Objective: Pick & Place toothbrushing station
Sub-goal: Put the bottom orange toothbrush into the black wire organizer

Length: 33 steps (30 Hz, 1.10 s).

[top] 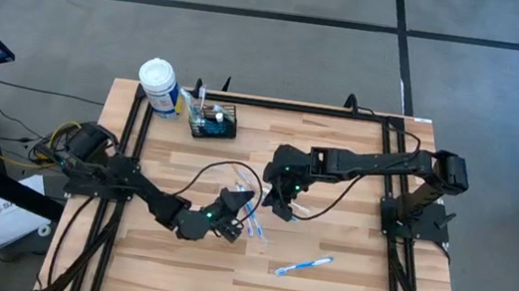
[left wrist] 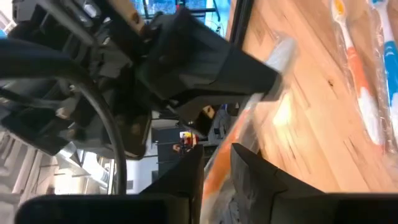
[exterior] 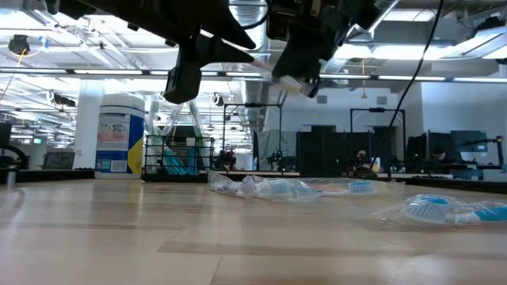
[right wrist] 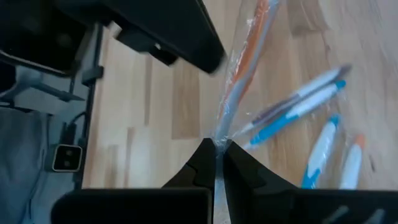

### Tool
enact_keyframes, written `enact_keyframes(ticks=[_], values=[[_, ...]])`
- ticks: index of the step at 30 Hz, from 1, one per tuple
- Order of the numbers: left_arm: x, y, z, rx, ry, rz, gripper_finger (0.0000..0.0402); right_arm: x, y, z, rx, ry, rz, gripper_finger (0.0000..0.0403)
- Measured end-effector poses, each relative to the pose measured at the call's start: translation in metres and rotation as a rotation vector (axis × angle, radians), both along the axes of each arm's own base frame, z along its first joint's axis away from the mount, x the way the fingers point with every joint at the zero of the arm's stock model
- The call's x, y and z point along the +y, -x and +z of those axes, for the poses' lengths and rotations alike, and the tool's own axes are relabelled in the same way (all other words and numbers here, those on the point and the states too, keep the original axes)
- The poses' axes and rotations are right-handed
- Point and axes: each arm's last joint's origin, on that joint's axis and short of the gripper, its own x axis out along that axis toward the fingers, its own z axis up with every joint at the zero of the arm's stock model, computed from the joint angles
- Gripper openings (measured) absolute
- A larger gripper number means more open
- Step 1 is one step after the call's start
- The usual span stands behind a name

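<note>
Wooden bench [top: 348, 119], caddy [top: 214, 122] at the far left beside a white-capped bottle [top: 160, 85]. We see both pincers mid-bench, right pincer [right wrist: 216, 147] clamped on one wrapped orange toothbrush [right wrist: 244, 65] and left pincer open around it.

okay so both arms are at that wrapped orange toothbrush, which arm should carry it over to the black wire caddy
Probably the left. Only the right tool pinches the wrapped orange toothbrush, the left tool is open around it, but in the high view the left arm's base lies nearer the black wire caddy.
</note>
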Motion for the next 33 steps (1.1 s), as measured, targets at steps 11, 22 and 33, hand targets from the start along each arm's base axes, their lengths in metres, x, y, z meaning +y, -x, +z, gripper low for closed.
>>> enact_keyframes(ticks=[11, 22, 33], values=[[0.0014, -0.0007, 0.0022, -0.002, 0.005, -0.023, 0.0126, 0.0008, -0.003, 0.0031, -0.045, -0.02, 0.017, 0.0005], [-0.0004, -0.002, 0.0009, 0.148, -0.166, -0.126, 0.0122, 0.0019, -0.0049, 0.0055, -0.071, -0.058, 0.03, 0.0006], [0.0025, -0.0031, 0.0008, 0.151, -0.166, -0.115, 0.0046, 0.0028, -0.0061, 0.0069, -0.09, -0.068, 0.041, 0.0005]])
